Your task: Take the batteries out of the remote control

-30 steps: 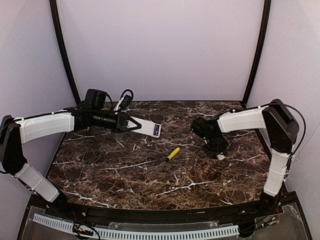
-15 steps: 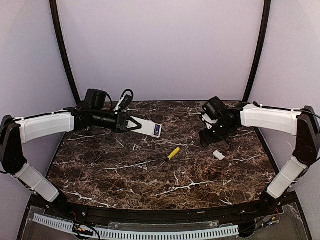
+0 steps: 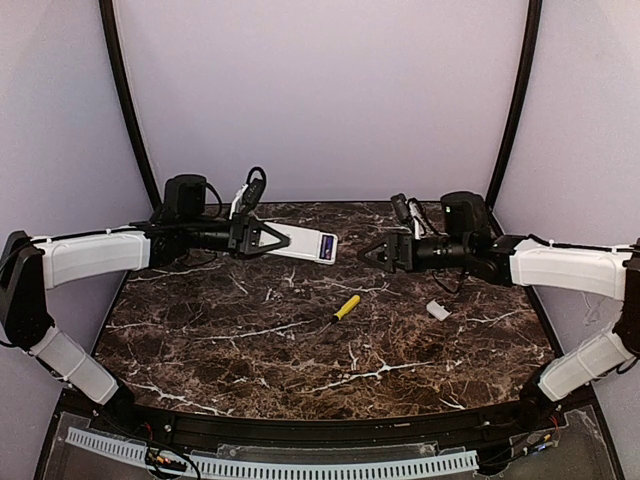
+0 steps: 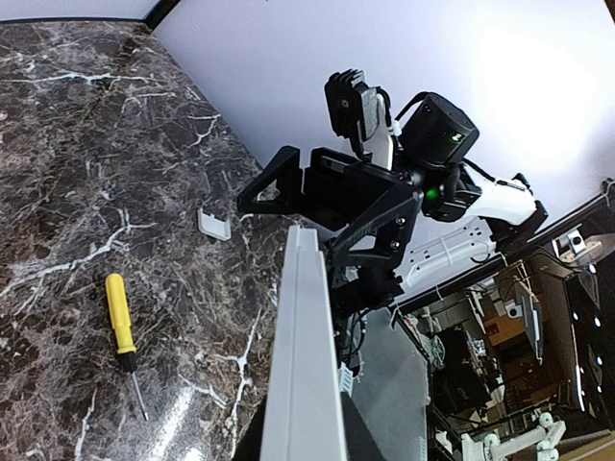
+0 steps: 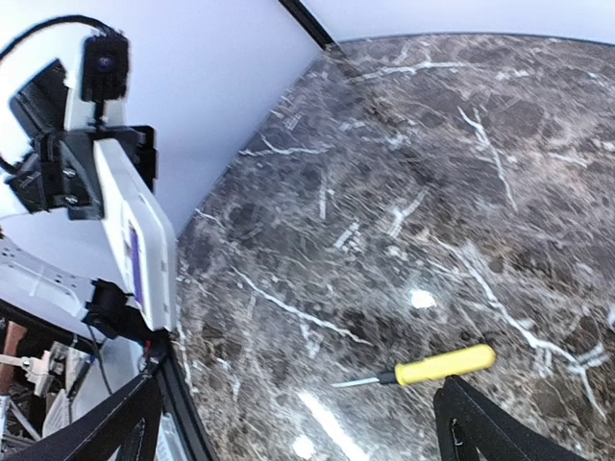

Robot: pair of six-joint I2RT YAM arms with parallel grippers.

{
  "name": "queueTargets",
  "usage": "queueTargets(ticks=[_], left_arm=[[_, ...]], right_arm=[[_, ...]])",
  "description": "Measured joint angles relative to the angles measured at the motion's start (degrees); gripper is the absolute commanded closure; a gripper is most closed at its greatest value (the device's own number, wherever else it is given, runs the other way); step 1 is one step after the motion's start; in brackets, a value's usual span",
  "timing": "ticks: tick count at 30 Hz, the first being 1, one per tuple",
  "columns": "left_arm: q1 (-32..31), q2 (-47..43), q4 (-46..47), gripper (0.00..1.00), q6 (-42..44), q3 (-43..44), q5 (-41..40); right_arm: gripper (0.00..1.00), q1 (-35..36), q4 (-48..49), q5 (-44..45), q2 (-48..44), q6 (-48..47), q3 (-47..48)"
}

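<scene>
- Two arms meet over the far side of the table [image 3: 250, 350], their tips pointing at each other.
- The left gripper [image 3: 268, 238] is clamped on one end of the remote control [image 3: 305, 244] and holds it off the table.
- The remote's long axis runs left to right, and its free end points toward the right gripper [image 3: 366, 254].
- The batteries [image 3: 327, 247] show as a purple patch at that free end, seated in the remote.
- The right gripper holds nothing. Its fingers stand wide apart in its own wrist view.
- It hangs to the right of the remote's free end, near it but not touching, roughly in line with the long axis.
- The right arm is the free one and the nearer one, so I judge the batteries are its job. It would have to move left toward the purple end.
- A yellow screwdriver [image 3: 346, 307] and a small white cover [image 3: 438, 310] lie on the table, nearer than the arms' tips.
</scene>
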Motion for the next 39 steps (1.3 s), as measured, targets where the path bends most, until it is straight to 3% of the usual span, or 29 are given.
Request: queueTargets(ticks=[10,14,21,28,39], left_arm=[[-0.7,0.1,11.2,1.0,-7.4,-1.7,5.2],[-1.0,0.1,12.5,1.0,-8.1,-1.9,5.8],[-1.5,0.1,13.2,1.0,-8.7,-1.9,6.2],[-1.7,0.1,13.2,1.0,-8.7,-2.0,6.2],[-1.8,0.1,14.3,1.0,-8.6,-2.3,6.6]], right_arm=[[0.11,2.3,22.0,-8.8,0.9,7.6,-1.8],[0.18,4.0,24.5,-10.4,3.2,8.3,-0.3],[0.42,5.8,27.4,-12.9,6.3,9.7,2.2],[0.55,6.7,28.5,-14.2,7.5,10.0,3.6],[0.89,7.0,28.0,-14.8,8.5,10.4,3.8]])
